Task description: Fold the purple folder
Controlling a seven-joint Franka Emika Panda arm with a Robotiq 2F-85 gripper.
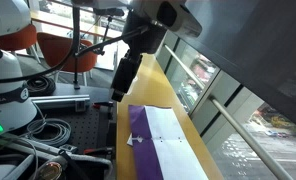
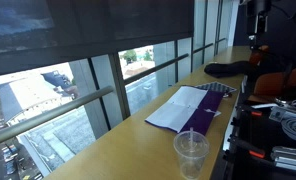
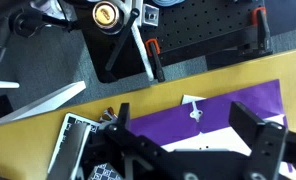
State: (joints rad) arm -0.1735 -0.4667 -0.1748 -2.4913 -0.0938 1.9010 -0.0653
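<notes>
Currently, gripper [image 3: 185, 140] hangs above the yellow tabletop [image 3: 238, 75] w/ jaws spread wide and nothing in them; neither finger touches any surface as far as the wrist view shows. Purple folder [image 3: 213, 120] lies flat and opened out directly beneath the jaws, its purple cover spanning the gap between the fingers and running on past one of them. Both exterior views show white sheets face-up beside a purple strip, so fold not yet made. Judgement: jaws are held wide and centred over the cover because this is approach, i.e. lining up on a free edge before descent. A thin flat cover gives no purchase from straight above, so an edge prob. needs lifting or sliding first. Small white scrap [image 3: 193, 108] sits at the purple edge, between the jaws; risk of it being trapped in the fold or nudged off. Patterned card [image 3: 73, 140] lies just outside the other finger, near the folder, contact not determinable; possible obstruction if that finger comes down there. Plastic cup [image 2: 191, 152] stands on the same top, well apart from the jaws, near one end of the folder; dark item [image 2: 225, 68] lies beyond the opposite end, also clear. Folder runs square along the narrow top and abt fills its width, so margin is small: a cover swung over could overhang the edge. Progress: start only.
</notes>
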